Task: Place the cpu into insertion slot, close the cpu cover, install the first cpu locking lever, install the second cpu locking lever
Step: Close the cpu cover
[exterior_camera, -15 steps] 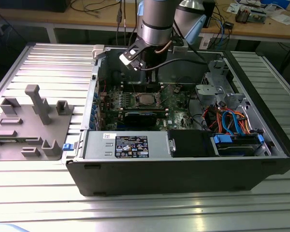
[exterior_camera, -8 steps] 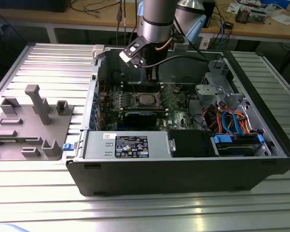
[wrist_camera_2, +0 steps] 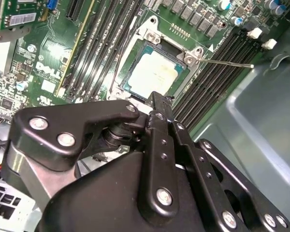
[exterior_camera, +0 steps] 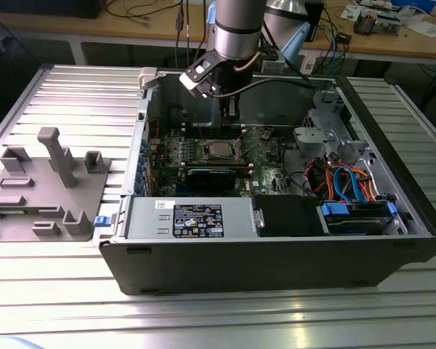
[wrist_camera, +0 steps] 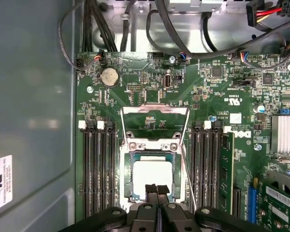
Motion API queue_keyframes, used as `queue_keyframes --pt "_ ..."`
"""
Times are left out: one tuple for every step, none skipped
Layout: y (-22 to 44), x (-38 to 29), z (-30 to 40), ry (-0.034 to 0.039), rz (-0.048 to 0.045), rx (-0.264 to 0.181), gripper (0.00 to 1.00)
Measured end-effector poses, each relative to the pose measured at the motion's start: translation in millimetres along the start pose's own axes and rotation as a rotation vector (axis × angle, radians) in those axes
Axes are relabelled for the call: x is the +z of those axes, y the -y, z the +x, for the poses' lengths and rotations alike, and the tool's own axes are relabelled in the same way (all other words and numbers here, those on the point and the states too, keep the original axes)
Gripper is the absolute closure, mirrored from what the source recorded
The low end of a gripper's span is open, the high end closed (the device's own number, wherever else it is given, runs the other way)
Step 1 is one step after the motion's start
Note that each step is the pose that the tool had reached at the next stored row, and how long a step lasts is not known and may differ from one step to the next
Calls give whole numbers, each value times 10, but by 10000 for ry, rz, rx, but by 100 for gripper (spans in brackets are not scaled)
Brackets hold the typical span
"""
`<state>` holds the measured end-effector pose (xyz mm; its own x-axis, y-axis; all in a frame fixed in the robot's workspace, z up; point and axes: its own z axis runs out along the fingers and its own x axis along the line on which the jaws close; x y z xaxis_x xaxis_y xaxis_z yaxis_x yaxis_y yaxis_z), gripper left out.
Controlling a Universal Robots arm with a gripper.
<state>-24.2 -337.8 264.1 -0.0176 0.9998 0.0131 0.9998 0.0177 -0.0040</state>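
We are looking at a ribbed aluminium table, its matt grooves running across the lower part of the exterior view. Along the upper edge of that frame a pale wooden workbench is carrying loose cables and small parts. Toward the exterior view's left a grey plastic fixture with blocky posts is sitting on the table. In the middle an open black computer case is lying on its side. It is showing us a green motherboard, a grey metal box with a printed label, and orange and blue cables at the exterior view's right.

The arm is hanging from the upper middle of the frame into the case, with its gripper just above the board. In the first wrist view the black ridged fingertips are pressing together, holding nothing, and are hovering at the edge of the cpu. We cannot tell whether they are touching it.

The cpu is lying flat in the insertion slot, its dull silver top glaring under the light. The cpu cover, a thin silvery frame, seems to be standing open just beside the slot, with green board showing through its square window. In the second wrist view a thin wire lever is sticking out over the long black memory slots.
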Motion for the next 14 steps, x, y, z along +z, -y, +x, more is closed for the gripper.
queue_keyframes --pt "0 -12 0 2 1 -2 89" --pt "0 -23 0 2 0 -1 89" --pt "0 -36 0 3 0 -2 89" --pt "0 -48 1 3 0 -2 89" --pt "0 -60 1 4 1 -2 89" --pt "0 -80 1 4 0 -2 89" --pt "1 -115 1 4 1 -3 89" --pt "0 -117 2 3 -1 -3 89" --pt "1 -117 2 4 0 -3 89" --pt "0 -117 2 5 -1 -3 89" --pt "0 -117 1 6 0 -3 89" --pt "0 -118 2 7 0 -3 89" --pt "0 -118 1 7 0 -3 89" --pt "0 -118 1 8 0 -2 89"
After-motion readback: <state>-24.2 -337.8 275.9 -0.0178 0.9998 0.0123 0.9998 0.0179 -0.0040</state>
